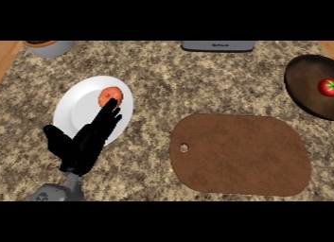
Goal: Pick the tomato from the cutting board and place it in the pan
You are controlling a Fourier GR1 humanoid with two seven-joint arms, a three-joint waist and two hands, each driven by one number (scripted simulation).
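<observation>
Far right, tomato (pixel 329 87) rests in pan (pixel 305 101), well apart from left hand's (pixel 85 144) straight fingers (pixel 110 113).

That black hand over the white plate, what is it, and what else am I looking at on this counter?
It belongs to a humanoid robot. The picture is taken as from the robot's head, looking steeply down at a speckled stone counter, so only a forearm and hand come in from the lower edge. This is the robot's left hand; its fingers are straight and reach over a white plate toward a round orange-red item lying on it. The hand holds nothing. The right hand is out of sight.

In the middle lies a brown cutting board with a small hole near one end; nothing is on it. At the right edge sits a dark pan with a red tomato inside. Along the far edge are a grey bowl-like container and a grey appliance, both partly cut off.
</observation>
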